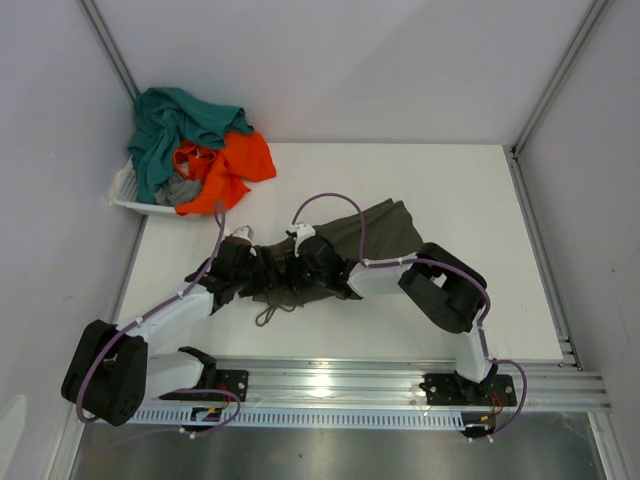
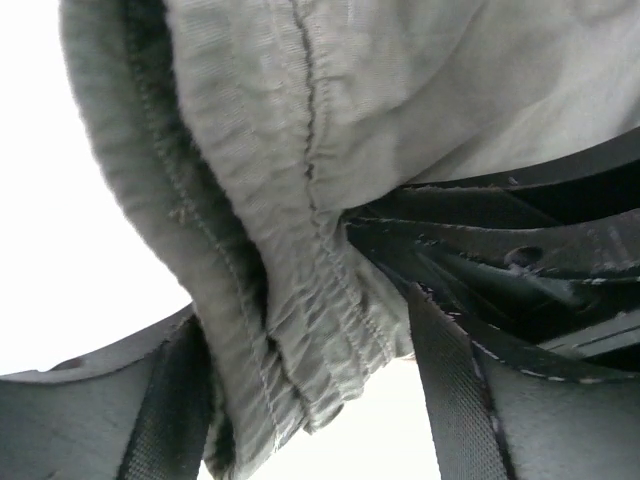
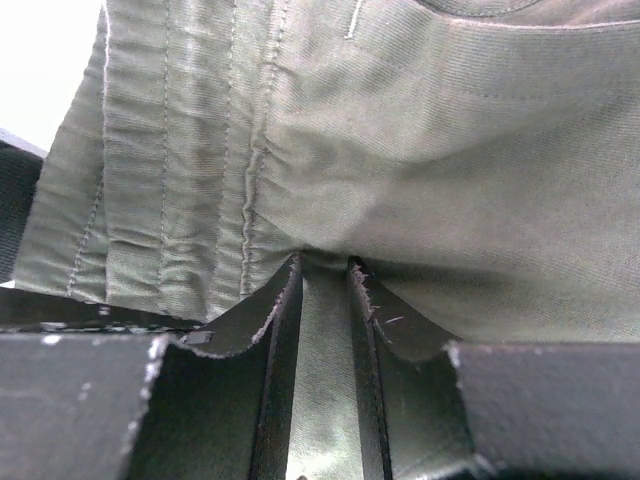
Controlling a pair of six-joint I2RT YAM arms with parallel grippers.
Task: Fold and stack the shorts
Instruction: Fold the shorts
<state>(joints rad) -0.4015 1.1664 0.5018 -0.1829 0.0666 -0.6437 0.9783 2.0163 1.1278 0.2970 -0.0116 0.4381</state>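
**Top view.** The olive-green shorts [image 1: 375,232] lie on the white surface [image 1: 460,200] at frame centre. One end is spread flat toward the upper right. The other end is bunched where both arms meet. The left fingers [image 1: 243,262] and right fingers [image 1: 308,258] sit close together over that bunch. The wrist bodies and cloth hide their tips, so the grip cannot be read from above. A drawstring loop [image 1: 268,316] lies on the surface just below the bunch.

**Left wrist view only.** A gathered elastic waistband [image 2: 300,250] runs down between the left fingers and fills the gap. The fingers are open around this thick roll, set wide apart. Contact on the lower-left side is in shadow and hard to confirm.

**Right wrist view only.** The right fingers stand narrow, pinching a thin fold [image 3: 322,380] of the same cloth. The pinch is just beside a band of stitched seams [image 3: 170,200].

**Upper left of the top view.** A white basket [image 1: 122,192], mostly covered, holds teal shorts [image 1: 165,125], orange shorts [image 1: 240,160] and a grey piece [image 1: 180,190]. They lie heaped together, so their outlines cannot be separated. Neither wrist view shows them.
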